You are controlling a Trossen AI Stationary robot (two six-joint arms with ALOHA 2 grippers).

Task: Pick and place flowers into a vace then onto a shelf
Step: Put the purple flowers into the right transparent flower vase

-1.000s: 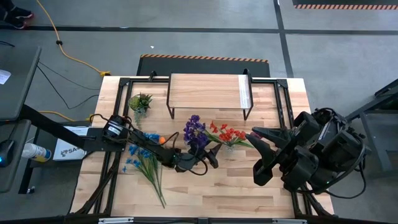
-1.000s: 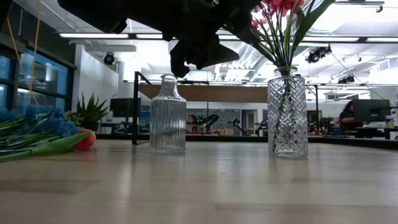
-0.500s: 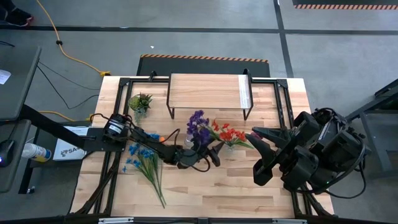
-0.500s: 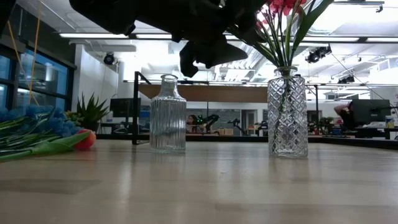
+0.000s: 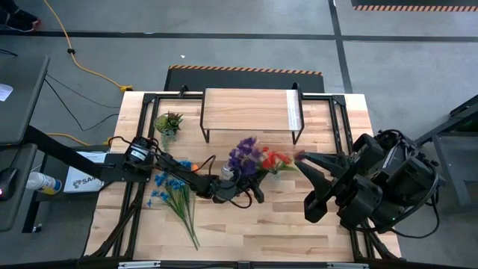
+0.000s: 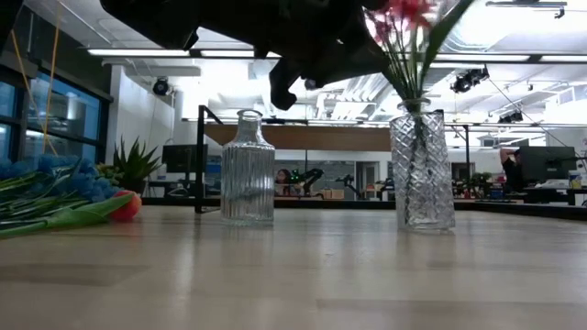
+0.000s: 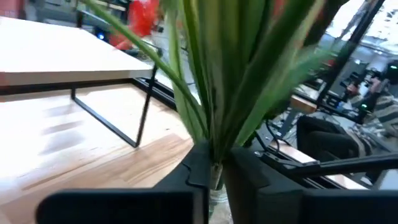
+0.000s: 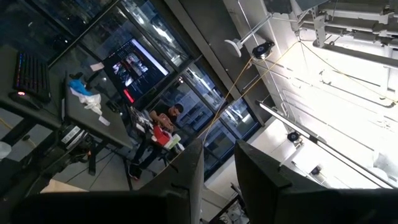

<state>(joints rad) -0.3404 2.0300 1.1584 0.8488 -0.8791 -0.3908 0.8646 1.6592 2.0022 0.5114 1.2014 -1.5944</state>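
Left tool [image 7: 214,171] pinches the green stems of the red and purple flowers [image 5: 254,155] just above the neck of the diamond-cut glass vase [image 6: 421,165]. The stems stand roughly upright in that vase, blooms uppermost, fanning outward. The ribbed glass bottle [image 6: 248,169] beside it holds nothing. The blue flowers [image 5: 173,196] lie flat on the tabletop [image 5: 246,232]. Shelf [image 5: 248,109] stands beyond, bare. Right tool [image 8: 217,165] is parked off to the right, fingers slightly parted, holding nothing.

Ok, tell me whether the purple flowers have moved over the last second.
Yes. In the high view the purple flowers have shifted right, toward the red blooms, judged against the shelf; the left hand has shut on their stems.
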